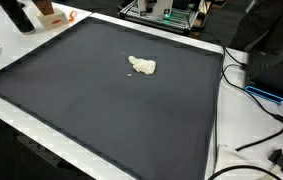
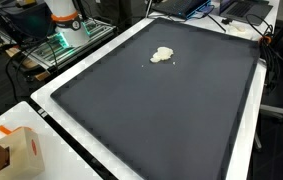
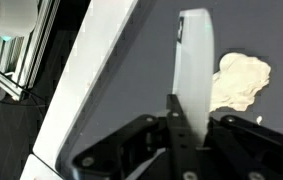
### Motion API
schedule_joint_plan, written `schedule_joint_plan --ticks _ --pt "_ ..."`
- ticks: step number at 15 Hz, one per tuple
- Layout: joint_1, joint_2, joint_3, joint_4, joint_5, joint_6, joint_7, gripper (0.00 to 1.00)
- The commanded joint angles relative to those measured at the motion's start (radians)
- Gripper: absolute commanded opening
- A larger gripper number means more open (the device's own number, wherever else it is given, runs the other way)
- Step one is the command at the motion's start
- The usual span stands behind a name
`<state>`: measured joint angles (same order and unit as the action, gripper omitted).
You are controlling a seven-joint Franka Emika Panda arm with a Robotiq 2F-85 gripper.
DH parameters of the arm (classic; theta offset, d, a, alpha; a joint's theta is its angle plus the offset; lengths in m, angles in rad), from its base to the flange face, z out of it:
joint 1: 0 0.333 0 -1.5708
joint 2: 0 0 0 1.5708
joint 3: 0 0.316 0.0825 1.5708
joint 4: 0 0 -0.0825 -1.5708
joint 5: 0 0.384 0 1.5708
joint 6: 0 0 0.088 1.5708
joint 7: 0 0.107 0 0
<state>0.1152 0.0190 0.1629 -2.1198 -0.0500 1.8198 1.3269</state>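
Tool in the gripper, lump lying untouched on the mat

We are holding the gripper [image 3: 191, 128] closed on a white flat tool [image 3: 195, 60], so we are judging the grasp as done. The pale lump [image 3: 243, 80] is sitting alone on the dark mat [image 1: 101, 110] in both exterior views, beside the tool's blade in the wrist view. Contact is not showing, so working the lump is what we are counting as left.
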Motion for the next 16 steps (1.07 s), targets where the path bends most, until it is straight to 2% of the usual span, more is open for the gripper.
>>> schedule_joint_plan --ticks 1,8,16 --pt "0.031 0.099 -0.005 0.068 -0.120 -0.058 0.118 0.01" --pt "0.082 0.261 -0.031 0.189 -0.238 -0.209 0.191 0.01" --pt "0.121 0.399 -0.062 0.306 -0.279 -0.343 0.163 0.01"
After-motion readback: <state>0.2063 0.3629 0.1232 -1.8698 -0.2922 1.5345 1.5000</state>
